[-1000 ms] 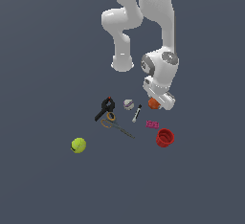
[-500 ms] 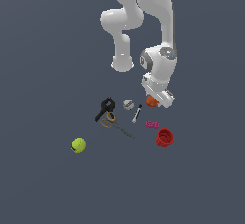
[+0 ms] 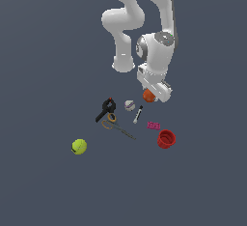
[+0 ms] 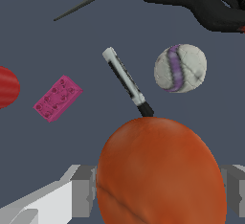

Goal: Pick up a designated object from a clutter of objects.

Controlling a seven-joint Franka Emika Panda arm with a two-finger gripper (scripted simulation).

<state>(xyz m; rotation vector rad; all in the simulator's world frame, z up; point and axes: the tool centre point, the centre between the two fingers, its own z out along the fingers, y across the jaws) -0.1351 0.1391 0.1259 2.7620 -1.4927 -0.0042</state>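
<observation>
Wrist view: our gripper (image 4: 158, 194) has its fingers (image 4: 83, 189) clamped on the orange ball (image 4: 160, 170), and it has risen over the last second, clear of the marker (image 4: 125, 81) and baseball (image 4: 180, 68). Pick looks good.

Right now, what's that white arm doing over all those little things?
The white robot arm has an orange ball between its fingers, seemingly raised above the floor. The other items lie spread out below: a white baseball, a marker, a pink block, a red cup, scissors, a black clamp and a tennis ball.
</observation>
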